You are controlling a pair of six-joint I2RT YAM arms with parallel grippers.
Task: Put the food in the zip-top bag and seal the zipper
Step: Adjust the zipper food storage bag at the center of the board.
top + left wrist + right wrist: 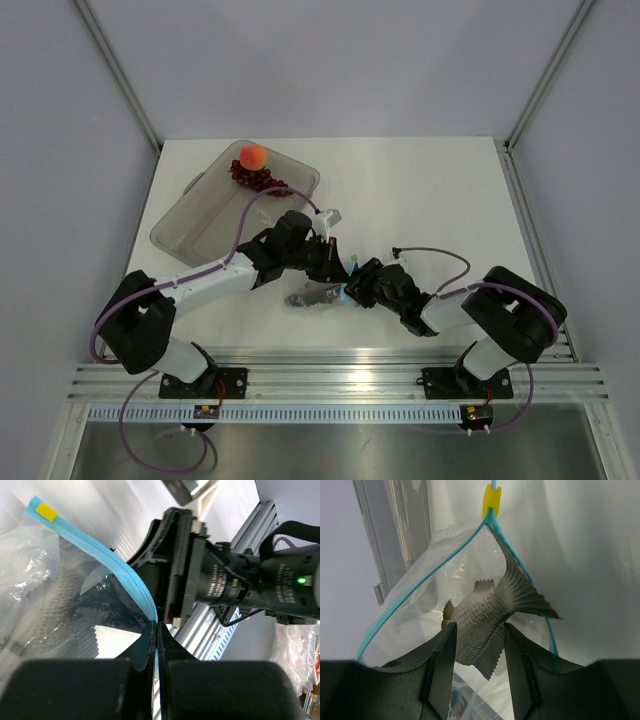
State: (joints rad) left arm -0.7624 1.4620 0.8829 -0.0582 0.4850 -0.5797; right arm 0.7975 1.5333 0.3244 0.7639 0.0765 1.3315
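Observation:
The clear zip-top bag [312,298] lies near the table's front edge between both grippers. A grey scaly toy fish [490,605] lies partly in the bag's open mouth, tail toward the yellow slider [491,496]. My left gripper [157,627] is shut on the blue-teal zipper strip [100,550] and holds that edge up. My right gripper [480,630] is open, its fingers either side of the fish's body at the bag's mouth. The orange-red peach [253,156] and the dark grapes [256,178] sit in the grey tray, away from both grippers.
The translucent grey tray [190,235] lies at the back left, behind my left arm. The aluminium rail [330,378] runs along the near edge just in front of the bag. My right gripper's body [235,580] sits close in front of my left gripper.

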